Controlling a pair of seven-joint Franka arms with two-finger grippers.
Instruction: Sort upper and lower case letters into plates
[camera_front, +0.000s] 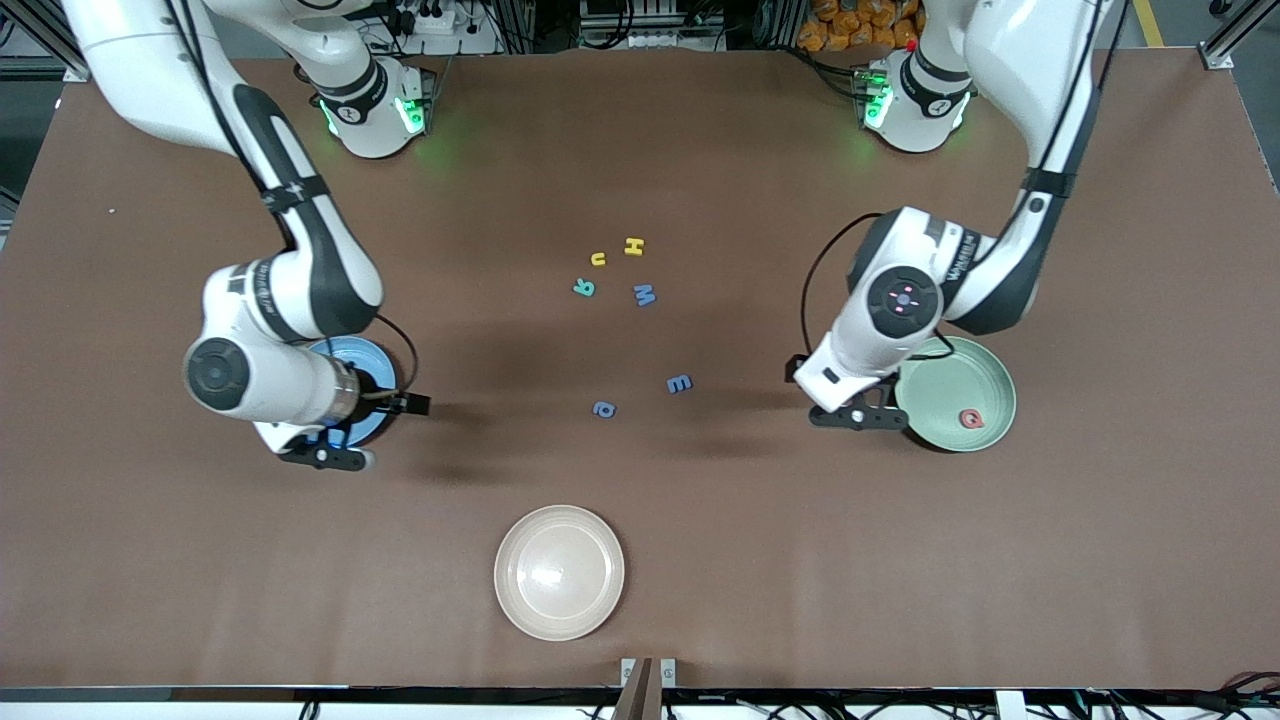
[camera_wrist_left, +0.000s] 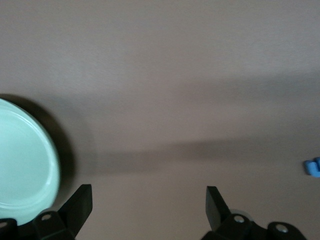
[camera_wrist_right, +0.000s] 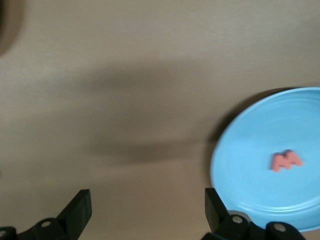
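While six letters wait loose in the middle of the table, the front view has one red letter (camera_front: 970, 419) already lying in the mint green plate (camera_front: 975, 370) at the left arm's end. The left gripper (camera_front: 858, 417) hangs just beside that plate's rim. The right gripper (camera_front: 325, 455) is over the sky blue plate (camera_front: 352, 352) at the right arm's end, most of that plate hidden under the arm. Left to sort: a yellow H (camera_front: 633, 246), a yellow u (camera_front: 598, 259), a teal R (camera_front: 584, 288), a blue M (camera_front: 644, 295), a blue E (camera_front: 679, 384) and a blue lowercase letter (camera_front: 604, 409). A beige plate (camera_front: 559, 572) sits empty, nearest the camera.

Over to the left wrist view: claw spread wide, nothing between the fingers (camera_wrist_left: 80, 202), bare table below and the green plate's edge just beside them.

Now the right wrist view: claw spread again, empty, and there's a small red letter (camera_wrist_right: 286, 160) lying in the blue plate. So one apiece is in, I'd judge, with six to go.
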